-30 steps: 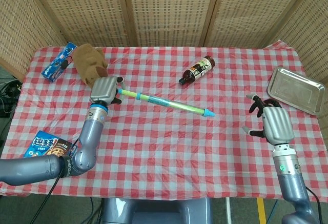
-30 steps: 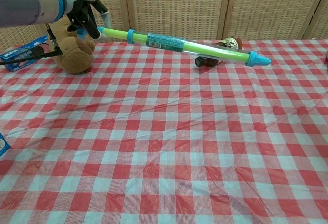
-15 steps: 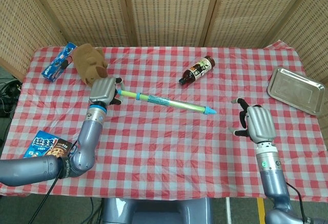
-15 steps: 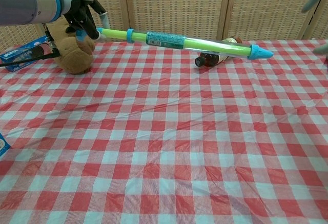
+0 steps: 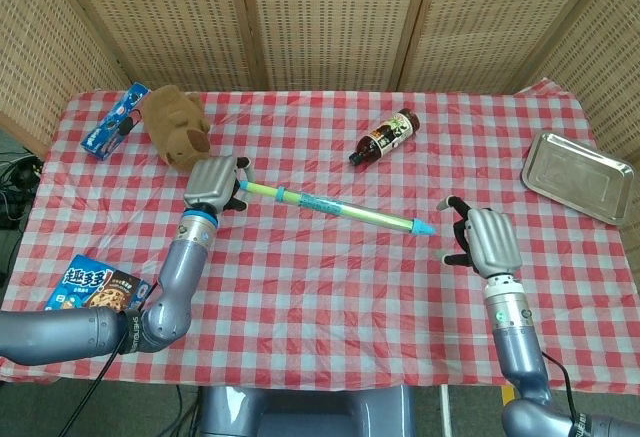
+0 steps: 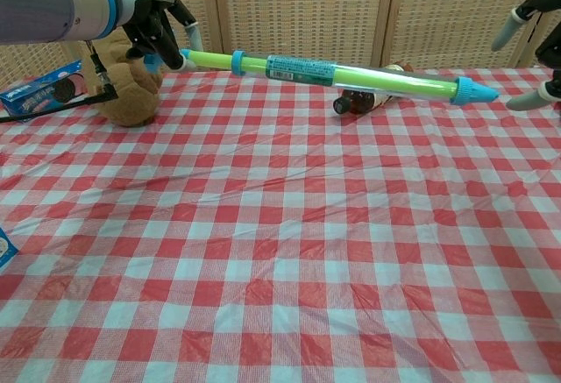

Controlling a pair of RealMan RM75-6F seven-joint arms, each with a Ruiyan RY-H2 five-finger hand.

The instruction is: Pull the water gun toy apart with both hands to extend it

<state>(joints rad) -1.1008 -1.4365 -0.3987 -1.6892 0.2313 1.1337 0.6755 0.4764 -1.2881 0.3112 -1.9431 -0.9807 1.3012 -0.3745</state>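
Note:
The water gun toy point(image 5: 335, 209) point(image 6: 337, 74) is a long green and clear tube with blue collars and a blue nozzle tip. It hangs above the checked cloth, nearly level. My left hand point(image 5: 214, 183) point(image 6: 156, 22) grips its handle end near the brown plush. My right hand point(image 5: 484, 239) point(image 6: 536, 41) is open, fingers spread, just right of the blue tip point(image 5: 425, 227) point(image 6: 474, 93) and apart from it.
A brown plush toy point(image 5: 174, 123) and a blue snack box point(image 5: 113, 119) sit at the back left. A dark bottle point(image 5: 383, 136) lies behind the toy. A metal tray point(image 5: 580, 175) is at the right edge, another snack box point(image 5: 92, 283) at the front left.
My left hand carried the water gun to the right, so its tip is nearer my right hand. My right hand moved left toward the tip, still open.

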